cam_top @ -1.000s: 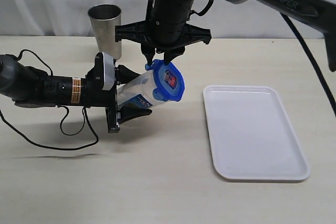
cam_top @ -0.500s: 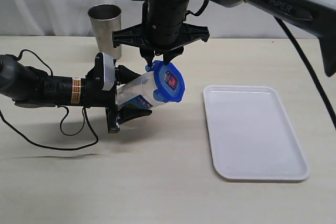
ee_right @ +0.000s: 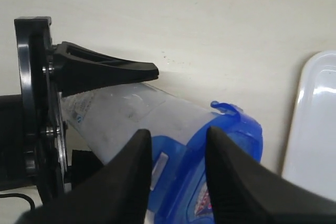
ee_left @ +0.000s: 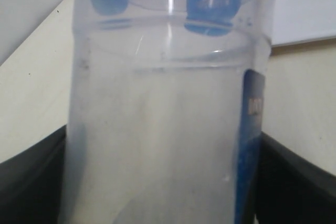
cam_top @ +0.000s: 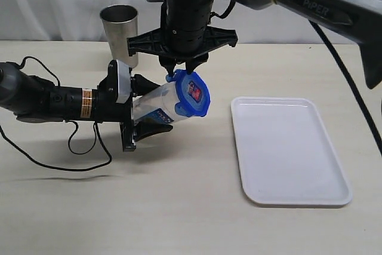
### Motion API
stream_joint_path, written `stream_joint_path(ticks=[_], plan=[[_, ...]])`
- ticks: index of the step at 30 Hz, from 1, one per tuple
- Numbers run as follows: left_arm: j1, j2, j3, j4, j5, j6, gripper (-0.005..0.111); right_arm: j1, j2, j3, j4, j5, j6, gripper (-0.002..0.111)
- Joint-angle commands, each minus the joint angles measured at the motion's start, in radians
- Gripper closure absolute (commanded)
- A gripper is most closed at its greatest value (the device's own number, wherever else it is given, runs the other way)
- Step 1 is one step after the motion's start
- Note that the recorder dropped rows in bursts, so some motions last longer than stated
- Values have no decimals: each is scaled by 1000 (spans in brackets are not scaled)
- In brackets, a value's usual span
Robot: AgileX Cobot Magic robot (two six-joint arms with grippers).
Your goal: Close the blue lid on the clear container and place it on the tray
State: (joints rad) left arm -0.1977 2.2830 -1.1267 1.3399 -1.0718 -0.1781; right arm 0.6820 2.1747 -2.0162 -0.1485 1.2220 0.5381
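Note:
The clear container (cam_top: 156,104) lies tilted, nearly on its side, above the table, and my left gripper (cam_top: 154,107) is shut on its body, one black finger above and one below. The blue lid (cam_top: 194,94) sits on its mouth, facing the tray (cam_top: 289,147); one flap (cam_top: 170,76) sticks up at the top. From above, my right gripper (cam_top: 181,67) comes down with jaws apart, straddling the lid's upper edge. In the right wrist view its fingertips (ee_right: 142,140) frame the lid (ee_right: 236,135). The left wrist view is filled by the container (ee_left: 168,129).
A grey steel cup (cam_top: 119,28) stands at the back, behind the left arm. The white tray lies flat to the right of the container. A black cable (cam_top: 77,147) loops on the table below the left arm.
The right arm has shifted slightly left over the lid. The container, the lid and the left gripper have stayed in place.

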Motion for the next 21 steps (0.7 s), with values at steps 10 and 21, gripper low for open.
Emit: stream_joint_path(ticks=[10,21], plan=[[-12,-11,-5,-7,-90,-10,107,42,105,23,119,-1,-72,81],[-12,-11,-3,11,-58,-92,107,38,-109,-52,-65,-1,-210,81]])
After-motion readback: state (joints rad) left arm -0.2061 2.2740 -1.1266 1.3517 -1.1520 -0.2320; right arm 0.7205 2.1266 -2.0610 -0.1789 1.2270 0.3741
